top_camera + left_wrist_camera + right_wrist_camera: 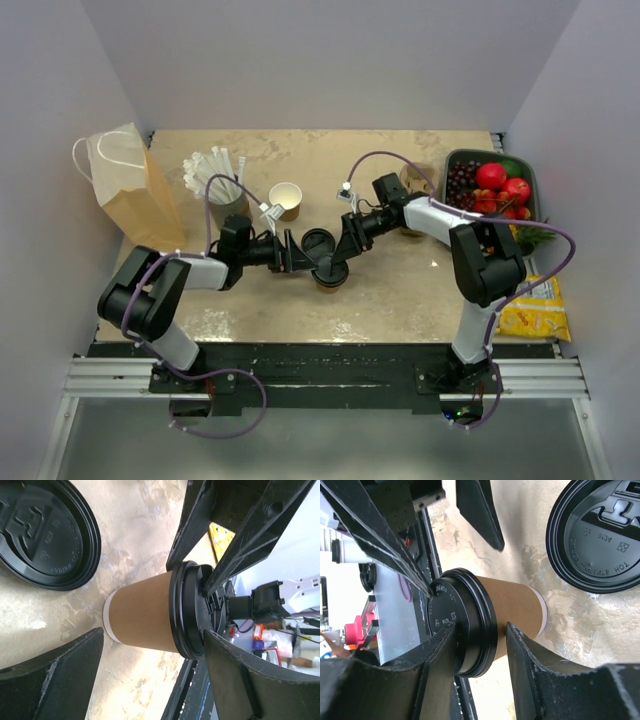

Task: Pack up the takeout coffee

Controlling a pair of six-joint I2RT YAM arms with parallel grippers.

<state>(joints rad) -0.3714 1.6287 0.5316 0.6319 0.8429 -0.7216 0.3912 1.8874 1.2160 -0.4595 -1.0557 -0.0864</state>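
Near the worktop (pixel 400 290) front, upright with its black lid on: the takeout coffee (pixel 331 272). Left gripper (pixel 152 642) at the cup's left, jaws wide, one up at the lid, the other low beside the cup. Right gripper (pixel 480 630) at the lid rim, jaws half closed; firm grip or not, impossible to tell. Just behind, a loose lid (pixel 318 241); farther back, a lidless cup (pixel 286 198), straws (pixel 215 170), a paper bag (pixel 135 195).

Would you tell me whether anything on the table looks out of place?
A loose round black plastic lid lies flat on the table beside the already lidded kraft-brown paper cup, so it looks spare.
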